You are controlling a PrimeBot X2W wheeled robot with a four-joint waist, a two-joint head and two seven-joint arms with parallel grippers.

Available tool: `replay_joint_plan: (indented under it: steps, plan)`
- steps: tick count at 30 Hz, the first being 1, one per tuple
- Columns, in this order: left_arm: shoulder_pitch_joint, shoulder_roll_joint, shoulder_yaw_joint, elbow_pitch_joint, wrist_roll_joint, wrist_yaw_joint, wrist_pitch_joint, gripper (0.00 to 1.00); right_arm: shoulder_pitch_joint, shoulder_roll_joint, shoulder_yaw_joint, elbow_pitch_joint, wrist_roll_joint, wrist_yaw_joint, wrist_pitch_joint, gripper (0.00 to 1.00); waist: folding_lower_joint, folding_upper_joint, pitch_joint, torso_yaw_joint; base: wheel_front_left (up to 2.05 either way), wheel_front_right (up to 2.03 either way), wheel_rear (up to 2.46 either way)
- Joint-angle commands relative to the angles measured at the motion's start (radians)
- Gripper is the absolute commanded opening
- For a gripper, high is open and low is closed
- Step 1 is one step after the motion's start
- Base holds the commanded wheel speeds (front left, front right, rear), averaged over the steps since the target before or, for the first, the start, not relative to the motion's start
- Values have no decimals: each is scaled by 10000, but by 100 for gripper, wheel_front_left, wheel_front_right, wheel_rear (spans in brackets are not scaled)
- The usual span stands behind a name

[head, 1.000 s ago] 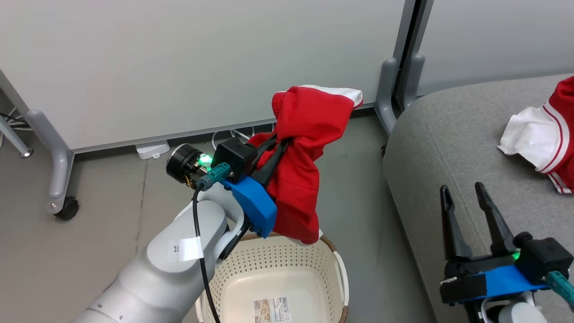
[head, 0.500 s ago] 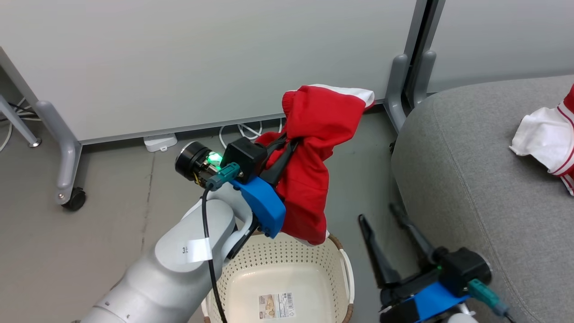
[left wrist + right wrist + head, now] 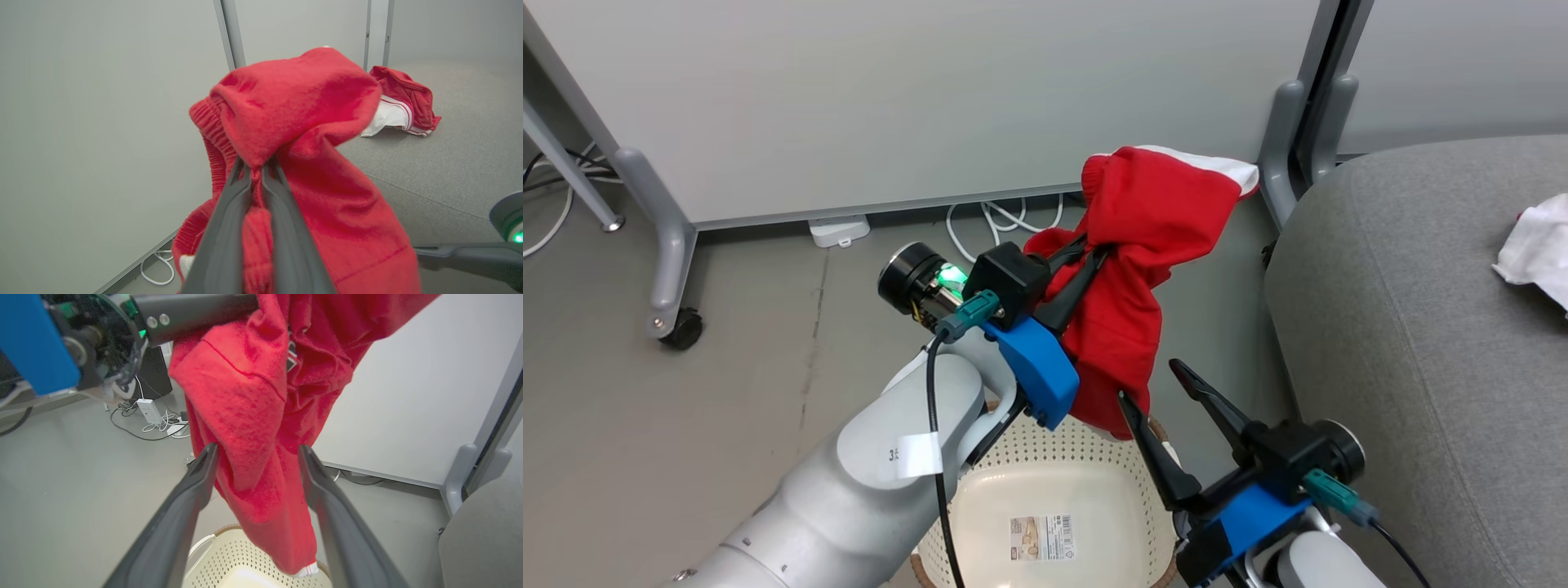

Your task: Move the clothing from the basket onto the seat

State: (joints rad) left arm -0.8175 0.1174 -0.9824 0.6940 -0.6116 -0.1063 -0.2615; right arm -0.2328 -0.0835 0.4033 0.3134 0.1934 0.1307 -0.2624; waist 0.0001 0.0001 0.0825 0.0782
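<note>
- 2 pale wall panels (image 3: 931, 98) meet a smooth grey floor (image 3: 727, 408).
- Soft red garment (image 3: 1143, 245) hangs over the perforated oval basket (image 3: 1086, 445), pinched by the left gripper (image 3: 1094, 249).
- Right gripper (image 3: 1150, 380) gapes beside the hanging cloth; another garment (image 3: 408, 98) lies on the woven grey sofa (image 3: 1421, 367).

The clothing (image 3: 1152, 212) hangs from the left claw (image 3: 1094, 247) above the basket (image 3: 1078, 437); the seat (image 3: 1421, 327) lies right of the right claw (image 3: 1150, 381).

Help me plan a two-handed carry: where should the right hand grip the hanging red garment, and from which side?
Probably the loose lower fold of the red garment, from the sofa side: it dangles below the shut left hand, above the basket, and the open right hand frames it.
</note>
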Motion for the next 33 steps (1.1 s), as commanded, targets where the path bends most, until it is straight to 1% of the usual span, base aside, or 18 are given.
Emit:
replay_joint_plan:
  steps: [1, 6, 11, 12, 13, 14, 33]
  plan:
    - [-167, -48, 5, -46, 54, -13, -54, 0, -311, -35, 155, 248, -1, 1, -38, 100, -1, -1, 97, 84, 0, 0, 0]
    - [-304, -203, -40, -108, 145, -55, -54, 0, -1097, 70, 331, 1049, -45, 1, -38, 100, -1, -1, 307, 259, 0, 0, 0]
    - [-365, -318, -45, -143, 233, -97, -54, 0, -1711, 208, 408, 1350, 34, 1, -38, 100, -1, -1, 474, 402, 0, 0, 0]
    - [-383, -333, -31, -139, 228, -100, -54, 0, -1786, 227, 412, 1358, 60, 1, -38, 49, -1, -1, 499, 423, 0, 0, 0]
    - [-399, -344, -16, -130, 232, -99, -54, 0, -1863, 244, 401, 1374, 87, 1, -38, 27, -1, -1, 521, 439, 0, 0, 0]
    - [-412, -352, 2, -117, 244, -109, -54, 0, -1901, 259, 412, 1405, 141, 1, -38, 0, -1, -1, 543, 453, 0, 0, 0]
    - [-396, -383, 262, 8, 469, -191, -54, 0, -1983, 323, 426, 1316, 167, 1, -38, 0, -1, -1, 637, 423, 0, 0, 0]
